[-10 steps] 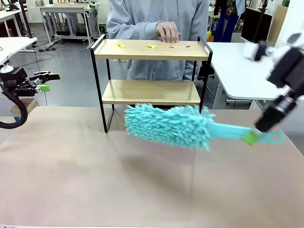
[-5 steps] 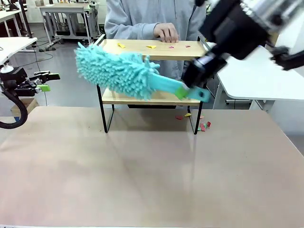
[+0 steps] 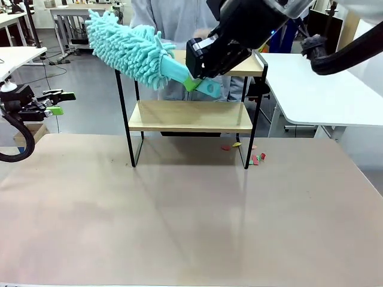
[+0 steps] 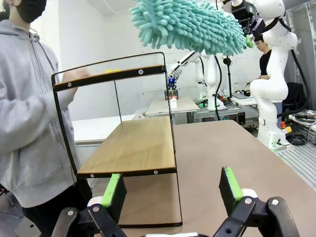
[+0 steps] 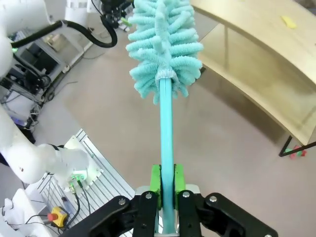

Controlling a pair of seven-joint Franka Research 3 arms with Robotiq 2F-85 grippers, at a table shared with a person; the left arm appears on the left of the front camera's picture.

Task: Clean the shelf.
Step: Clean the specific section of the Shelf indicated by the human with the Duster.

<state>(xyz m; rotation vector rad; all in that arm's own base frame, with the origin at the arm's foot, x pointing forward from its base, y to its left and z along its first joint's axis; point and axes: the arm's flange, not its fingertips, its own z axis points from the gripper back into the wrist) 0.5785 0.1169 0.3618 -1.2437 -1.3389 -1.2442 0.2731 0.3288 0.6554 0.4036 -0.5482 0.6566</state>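
Observation:
The shelf [image 3: 188, 115] stands mid-table at the far side, two wooden boards in a black frame. My right gripper [image 3: 192, 82] is shut on the handle of a fluffy teal duster [image 3: 122, 45], whose head is raised above the top board's left end. In the right wrist view the duster [image 5: 165, 44] points away from the gripper [image 5: 166, 180], with the shelf [image 5: 266, 34] to the upper right and a yellow scrap [image 5: 288, 21] on its top board. My left gripper [image 3: 61, 103] hangs open off the table's left side, facing the shelf [image 4: 133, 145] and duster [image 4: 192, 24].
A person in a grey hoodie [image 3: 173, 18] stands behind the shelf, a blurred hand [image 4: 74, 76] at the top board. Red, green and yellow scraps [image 3: 254, 157] lie on the table by the shelf's right legs. A white side table [image 3: 305, 84] sits at right.
My right arm has swung the duster up and left, from in front of the lower board to above the top board's left end. The left arm has stayed still.

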